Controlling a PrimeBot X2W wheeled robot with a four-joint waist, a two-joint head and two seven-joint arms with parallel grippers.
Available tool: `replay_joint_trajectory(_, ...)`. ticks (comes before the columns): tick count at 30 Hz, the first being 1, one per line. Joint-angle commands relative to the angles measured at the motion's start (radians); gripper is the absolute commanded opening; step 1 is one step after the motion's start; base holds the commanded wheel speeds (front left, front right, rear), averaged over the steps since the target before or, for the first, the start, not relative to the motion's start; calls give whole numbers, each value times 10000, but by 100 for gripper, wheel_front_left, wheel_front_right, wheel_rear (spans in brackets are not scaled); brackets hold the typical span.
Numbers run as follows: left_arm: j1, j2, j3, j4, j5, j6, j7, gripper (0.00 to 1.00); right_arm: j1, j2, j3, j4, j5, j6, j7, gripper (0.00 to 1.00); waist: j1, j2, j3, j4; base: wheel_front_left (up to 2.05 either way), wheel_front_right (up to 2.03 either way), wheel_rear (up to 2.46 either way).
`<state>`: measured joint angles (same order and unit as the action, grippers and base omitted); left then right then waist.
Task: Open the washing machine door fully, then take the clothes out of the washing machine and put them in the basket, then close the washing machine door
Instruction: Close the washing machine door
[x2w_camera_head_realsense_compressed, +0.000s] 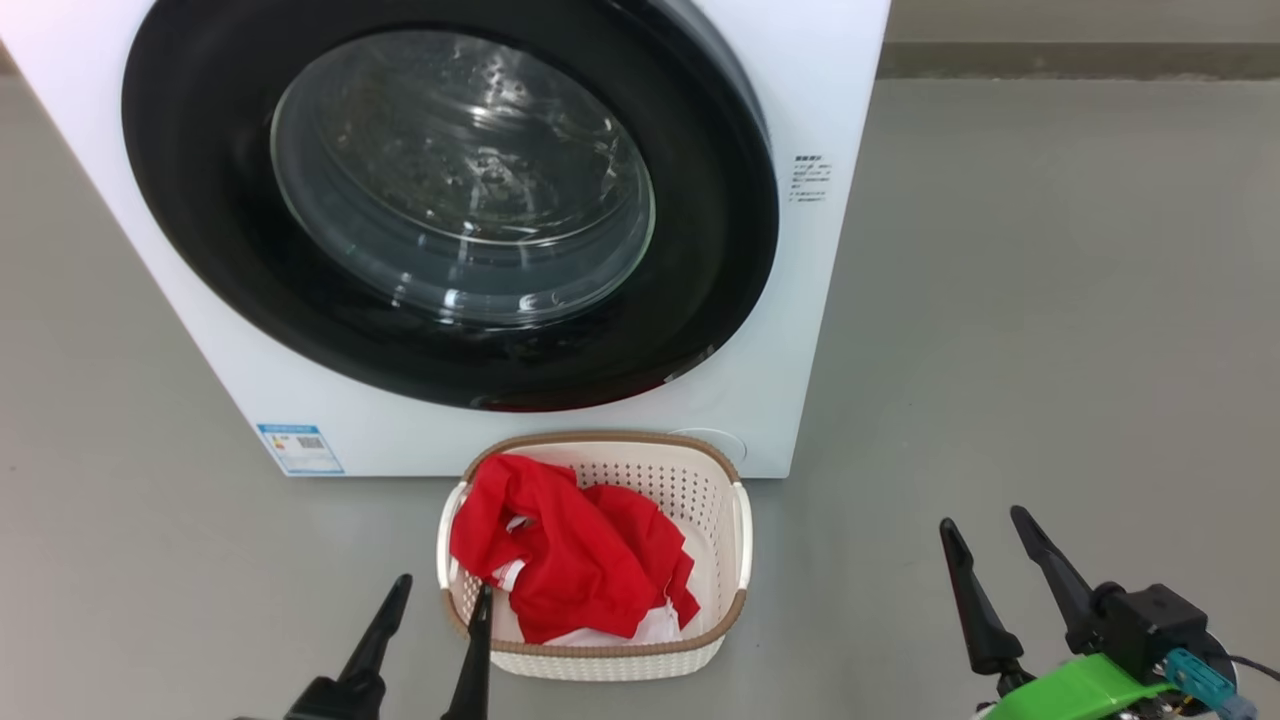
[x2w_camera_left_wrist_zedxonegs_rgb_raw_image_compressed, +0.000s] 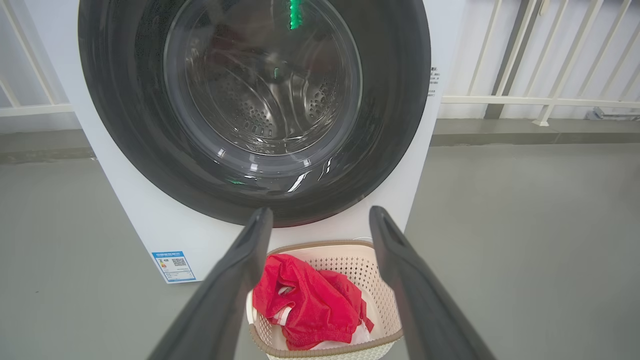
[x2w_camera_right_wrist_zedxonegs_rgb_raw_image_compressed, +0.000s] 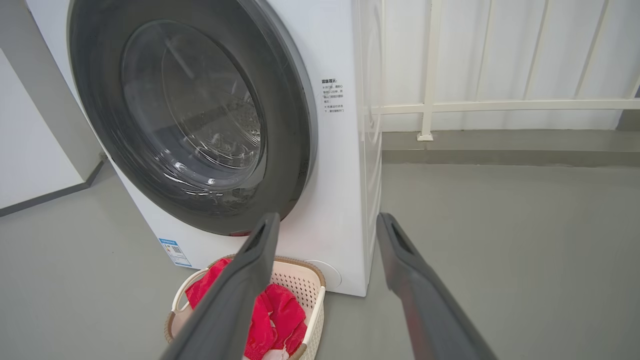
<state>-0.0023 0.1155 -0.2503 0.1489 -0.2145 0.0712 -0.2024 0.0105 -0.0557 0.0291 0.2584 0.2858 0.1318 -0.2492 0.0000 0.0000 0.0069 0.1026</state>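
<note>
**Door shut, red clothes in basket, both hands empty**

The large round washing machine door (x2w_camera_head_realsense_compressed: 200, 220), with a wide glossy black rim and a bulging clear glass window, sits flush against the front of the big white box-shaped front-loading washing machine (x2w_camera_head_realsense_compressed: 830, 90). The perforated steel drum (x2w_camera_left_wrist_zedxonegs_rgb_raw_image_compressed: 260, 115) shows through the glass. A small blue label (x2w_camera_head_realsense_compressed: 300, 448) sits at the machine's lower left front corner. A small block of printed text (x2w_camera_head_realsense_compressed: 810, 178) is right of the door.

The small cream rectangular plastic basket (x2w_camera_head_realsense_compressed: 600, 438), with perforated sides and a brown woven-look rim, stands on the grey floor (x2w_camera_head_realsense_compressed: 1050, 350). It is just beside the near face of the machine, below the door's lower right. A round white cap (x2w_camera_head_realsense_compressed: 715, 440) on the machine front sits just behind the basket's far rim.

The soft bright red fabric clothes (x2w_camera_head_realsense_compressed: 570, 560), with bits of white, lie bunched inside the basket. They fill its left and middle; part of the right inner wall is uncovered.

Left hand (x2w_camera_head_realsense_compressed: 445, 588): the two long dark fingers are moderately spread and hold nothing. It is at the basket's near left corner. In the head view its right finger (x2w_camera_head_realsense_compressed: 478, 650) overlaps the rim there, and contact cannot be told. The left wrist view shows basket and door between the fingers.

Right hand (x2w_camera_head_realsense_compressed: 983, 520): a similar gap with nothing between the fingers. It is above the floor, well right of the basket and apart from the machine. Behind its fingers are a green part (x2w_camera_head_realsense_compressed: 1080, 690) and a blue connector (x2w_camera_head_realsense_compressed: 1200, 685).

A white railing (x2w_camera_left_wrist_zedxonegs_rgb_raw_image_compressed: 540, 100) runs behind the machine at far right.
</note>
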Motion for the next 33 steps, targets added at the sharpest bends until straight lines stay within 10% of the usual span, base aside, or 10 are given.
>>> replay_joint_trajectory(1,-63,159,386,-334,-105,87,0,100,50,-28,94,-456,-155,-11,60,100,0,0,-157,-138,0,0,0)
replay_joint_trajectory(33,321,328,302,-498,-323,388,31,100,1134,54,-379,-1528,-150,-11,535,100,0,0,-379,-382,0,0,0)
